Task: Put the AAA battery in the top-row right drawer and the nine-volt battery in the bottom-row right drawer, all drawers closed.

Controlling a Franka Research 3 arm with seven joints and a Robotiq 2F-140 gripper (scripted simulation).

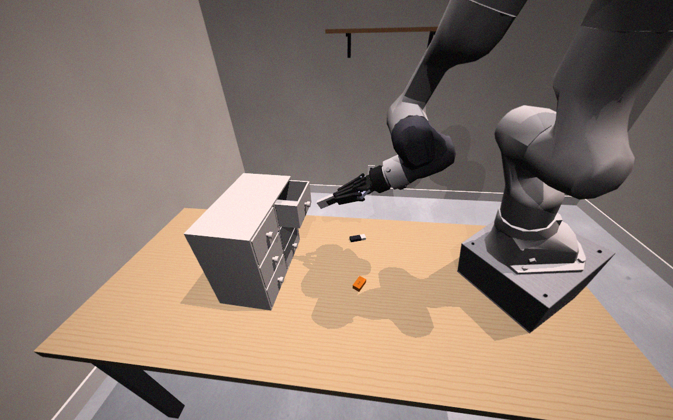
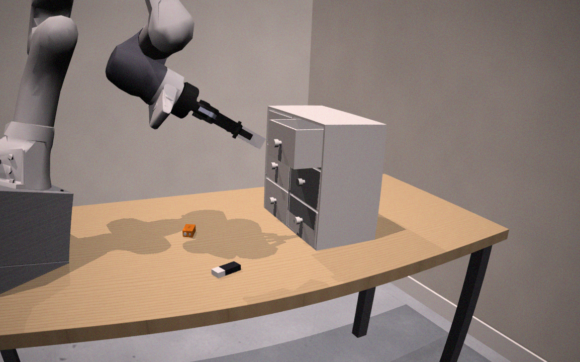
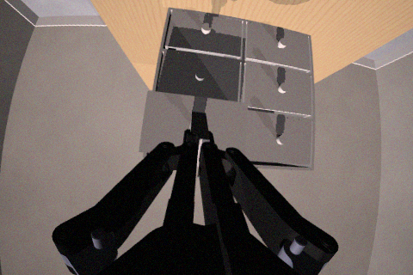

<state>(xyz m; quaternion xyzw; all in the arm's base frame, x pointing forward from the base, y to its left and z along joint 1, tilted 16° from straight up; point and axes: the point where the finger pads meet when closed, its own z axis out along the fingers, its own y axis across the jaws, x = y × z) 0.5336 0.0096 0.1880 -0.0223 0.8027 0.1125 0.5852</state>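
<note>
The small white chest stands upright on the table. Its top right drawer is pulled partway out; the other drawers look pushed in. The visible part of its inside is dark, and its floor is hidden. My gripper is shut and empty, angled down a short way in front of the open drawer's front, not touching it. The orange nine-volt battery lies on the table between chest and robot base. The AAA battery is not visible in any view.
A black and white block lies on the table, on the open drawer's side of the nine-volt battery. The robot base stands opposite the chest's fronts. Round knobs stick out from the drawer fronts.
</note>
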